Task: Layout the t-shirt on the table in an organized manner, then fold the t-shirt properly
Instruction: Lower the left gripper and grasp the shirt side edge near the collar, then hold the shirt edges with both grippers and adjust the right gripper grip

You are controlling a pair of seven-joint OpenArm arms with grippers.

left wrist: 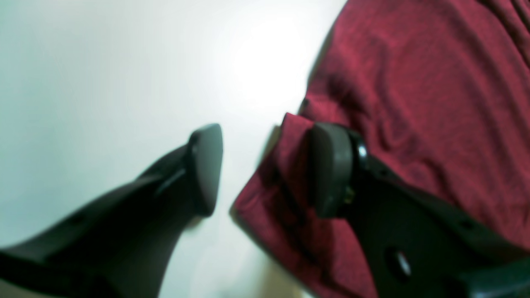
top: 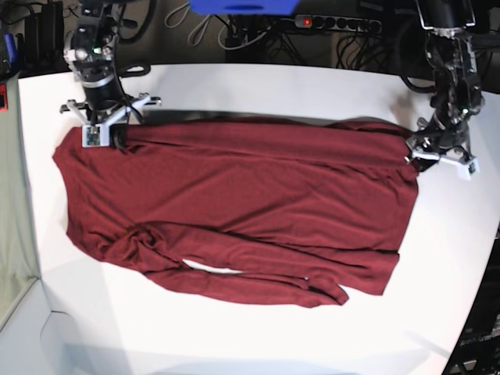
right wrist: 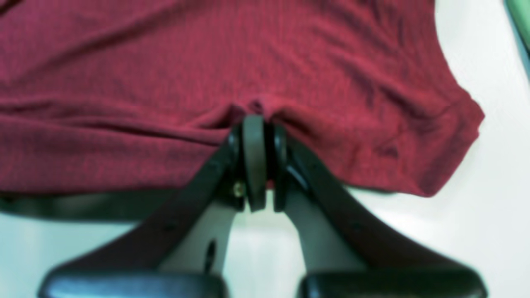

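The maroon t-shirt (top: 234,203) lies spread across the white table (top: 258,86), wrinkled, with a bunched fold along its near side. My right gripper (right wrist: 257,120) is shut on the shirt's edge (right wrist: 290,74), pinching a small pucker of cloth; in the base view this gripper (top: 109,137) is at the shirt's far left corner. My left gripper (left wrist: 271,126) stands open at the shirt's right edge (top: 426,152). A corner of the t-shirt (left wrist: 414,103) lies between its jaws against the right pad (left wrist: 331,169). The left pad (left wrist: 205,165) is over bare table (left wrist: 103,82).
Cables and a power strip (top: 336,22) run behind the table's far edge, beside a blue object (top: 242,6). A green strip (right wrist: 519,20) shows at the right wrist view's top right corner. The table's left edge (top: 27,234) drops to a grey floor.
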